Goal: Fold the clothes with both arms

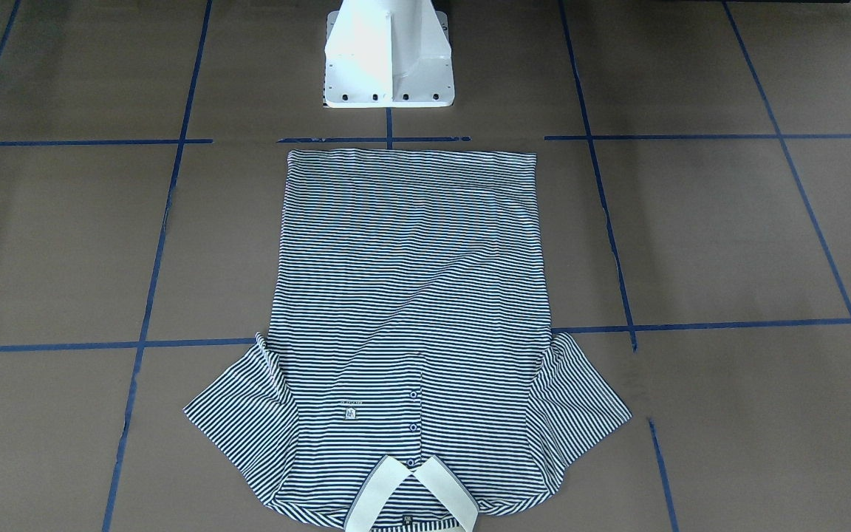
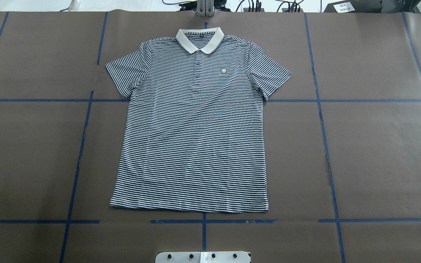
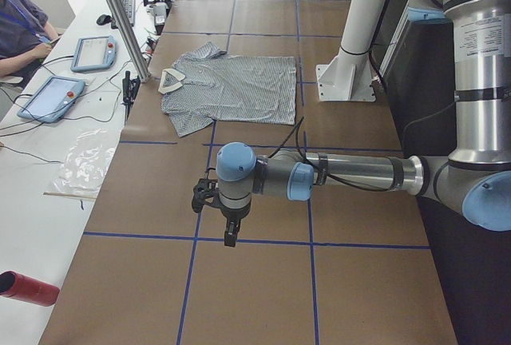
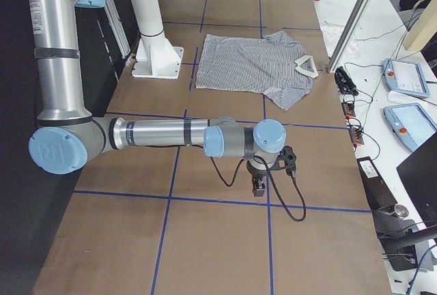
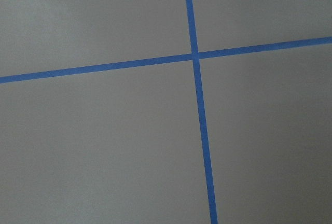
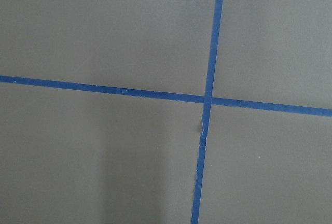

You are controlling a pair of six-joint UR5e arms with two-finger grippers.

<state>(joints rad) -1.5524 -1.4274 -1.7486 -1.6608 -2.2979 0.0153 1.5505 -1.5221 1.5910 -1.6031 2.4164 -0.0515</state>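
Lying flat, buttons up, the shirt (image 2: 192,128) has its hem (image 2: 188,209) at 6 o'clock and its collar (image 2: 199,38) at 12 on the bench (image 2: 378,157). It is soft, light cloth, I judge; pinch it at the hem corners or shoulders. The left hand (image 3: 230,237) and right hand (image 4: 259,187) hang well apart from it; spread or pressed together, I cannot tell.

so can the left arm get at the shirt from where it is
Probably yes: the left arm hangs over the table, apart from the shirt, with nothing lying between them.
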